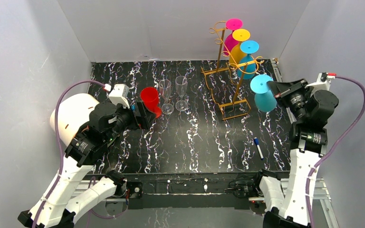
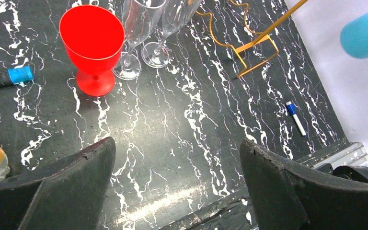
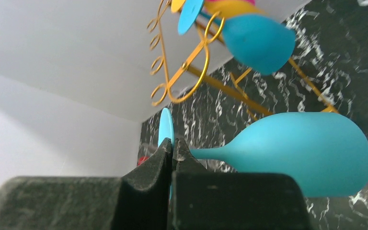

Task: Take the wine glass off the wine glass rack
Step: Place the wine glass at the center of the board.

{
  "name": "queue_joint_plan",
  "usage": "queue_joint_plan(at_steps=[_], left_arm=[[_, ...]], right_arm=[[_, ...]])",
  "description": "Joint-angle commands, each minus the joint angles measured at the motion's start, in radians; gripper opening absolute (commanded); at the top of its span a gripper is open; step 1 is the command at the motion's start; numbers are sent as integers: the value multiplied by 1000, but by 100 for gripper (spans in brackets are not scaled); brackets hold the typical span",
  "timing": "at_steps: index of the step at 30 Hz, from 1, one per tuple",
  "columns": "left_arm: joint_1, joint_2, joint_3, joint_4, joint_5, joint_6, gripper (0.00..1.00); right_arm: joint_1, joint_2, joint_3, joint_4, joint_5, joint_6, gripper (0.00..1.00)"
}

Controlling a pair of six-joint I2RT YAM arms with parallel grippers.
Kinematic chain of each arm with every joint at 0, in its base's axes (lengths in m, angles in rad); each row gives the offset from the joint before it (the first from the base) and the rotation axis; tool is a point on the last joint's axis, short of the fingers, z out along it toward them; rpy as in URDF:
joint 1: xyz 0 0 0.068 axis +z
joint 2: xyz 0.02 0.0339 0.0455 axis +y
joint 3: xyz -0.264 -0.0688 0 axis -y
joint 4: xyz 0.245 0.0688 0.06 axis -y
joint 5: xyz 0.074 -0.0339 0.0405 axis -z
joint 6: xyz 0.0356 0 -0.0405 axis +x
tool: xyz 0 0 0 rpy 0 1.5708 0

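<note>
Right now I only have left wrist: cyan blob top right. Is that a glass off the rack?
Observer: Yes. The right fingers are shut on the stem of a cyan wine glass, held upside down.
Operator: Touching the rack?
Observer: Appears clear. The right wrist view shows a gap between its foot and the hooks of the wine glass rack.
Operator: How many hang on it?
Observer: Three: a pink glass, a yellow glass, a second cyan glass.
</note>
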Motion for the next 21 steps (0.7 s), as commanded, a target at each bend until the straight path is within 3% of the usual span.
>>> queue_joint_plan(at_steps=[1, 6, 11, 18, 21], left_arm=[[4, -30, -20, 38, 38, -48, 98], [4, -33, -39, 38, 145, -58, 98], [4, -21, -138, 101, 282, -95, 98], [4, 56, -208, 266, 488, -170, 98], [3, 114, -203, 295, 546, -163, 96]], right_arm=[[3, -10, -19, -72, -186, -23, 1], [17, -25, -72, -106, -380, -54, 1], [53, -103, -239, -39, -521, -30, 1], [166, -48, -245, -123, -559, -152, 1], [280, 3, -235, -130, -482, -167, 1]])
